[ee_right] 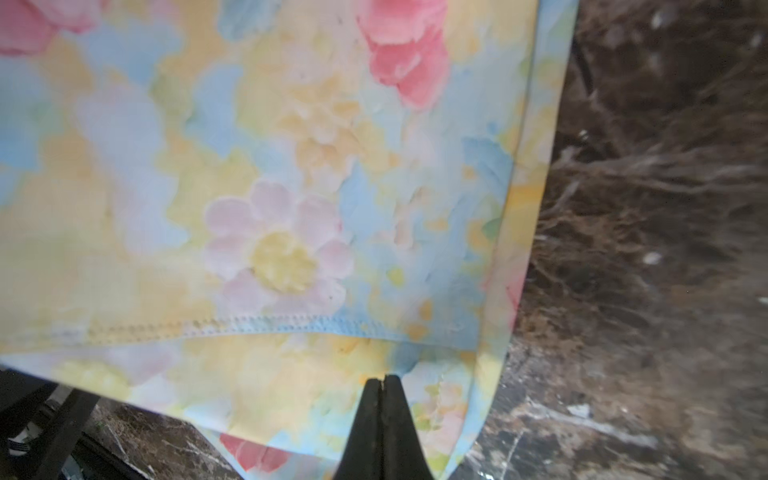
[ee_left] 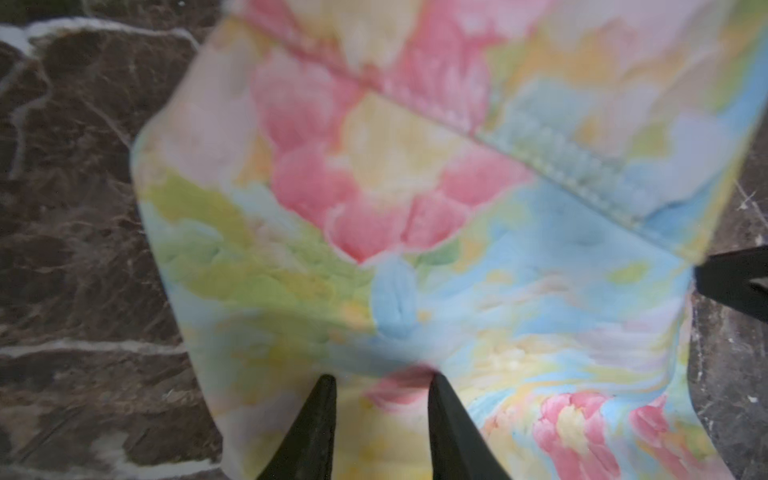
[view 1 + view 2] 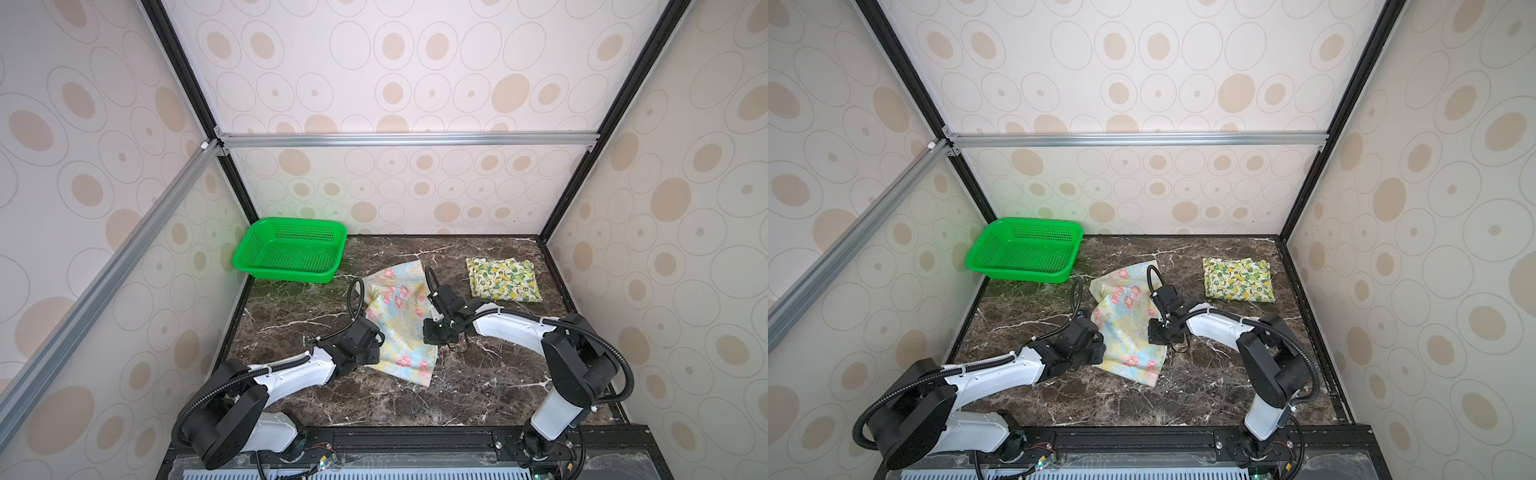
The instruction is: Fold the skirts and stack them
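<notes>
Dark marble tabletop [image 3: 498, 386] fills the oval-papered booth, and I am working the floral skirt [image 3: 399, 320] at its middle. It lies between my 2 claws, with its long axis running from the far side toward me and leaning a little to the right at the near end. The left claw [image 2: 380, 382] sits at its left edge with the jaws partly apart over the cloth. I cannot tell whether any fabric is actually caught between them. The right claw [image 1: 383, 380] is at the right edge with its tips pressed together on the hem. I judge it is pinching the cloth, since that side looks raised off the marble.

The lemon skirt [image 3: 503, 279] is already a folded rectangle at the back right, well apart from the floral one and nearer my right arm. So I reckon any carry to the stack heads that way.

The green basket [image 3: 291, 249] stands at the back left with nothing in it.
</notes>
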Tool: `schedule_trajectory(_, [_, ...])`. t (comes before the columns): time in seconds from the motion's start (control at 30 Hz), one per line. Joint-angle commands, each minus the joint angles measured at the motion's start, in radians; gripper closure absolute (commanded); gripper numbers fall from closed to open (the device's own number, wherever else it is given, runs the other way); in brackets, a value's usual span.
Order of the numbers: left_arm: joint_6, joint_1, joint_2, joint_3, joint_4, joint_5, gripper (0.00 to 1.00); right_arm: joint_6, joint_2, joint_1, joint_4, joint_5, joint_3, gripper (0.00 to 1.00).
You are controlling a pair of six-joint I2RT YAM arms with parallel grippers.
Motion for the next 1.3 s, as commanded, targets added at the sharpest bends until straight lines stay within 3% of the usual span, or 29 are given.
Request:
schedule_trajectory(0.0, [-0.039,-0.010,0.002,-0.027,0.078,0.029,0.63,0.031,0.051,0.002,0.046,0.006,-0.002,0.96])
schedule_trajectory(0.2, [-0.134,-0.111,0.057,-0.060,0.154,0.064,0.64,-0.036,0.187,-0.009,-0.026,0.094,0.130,0.98])
schedule_trajectory(0.43, [-0.227,-0.234,0.212,-0.029,0.318,0.118,0.65,-0.108,0.326,-0.098,-0.029,0.073,0.291,0.99])
schedule_trajectory(0.57, [-0.215,-0.275,0.317,0.087,0.332,0.156,0.68,-0.155,0.315,-0.167,-0.033,0.066,0.333,0.99])
schedule_trajectory(0.67, [-0.190,-0.276,0.293,0.154,0.300,0.153,0.68,-0.210,0.248,-0.184,-0.080,0.098,0.340,0.97])
schedule_trajectory(0.73, [-0.157,-0.267,0.244,0.198,0.221,0.116,0.66,-0.234,0.189,-0.183,-0.118,0.112,0.329,0.93])
schedule_trajectory(0.97, [-0.083,-0.117,-0.047,0.204,-0.043,0.036,0.46,-0.183,-0.076,-0.139,-0.112,0.055,0.123,0.62])
schedule_trajectory(1.13, [-0.051,-0.005,-0.233,0.121,-0.205,-0.001,0.25,-0.182,-0.180,-0.020,-0.163,0.083,0.047,0.54])
schedule_trajectory(1.27, [-0.049,0.062,-0.297,0.058,-0.265,-0.015,0.19,-0.147,-0.190,0.081,-0.160,0.047,0.003,0.50])
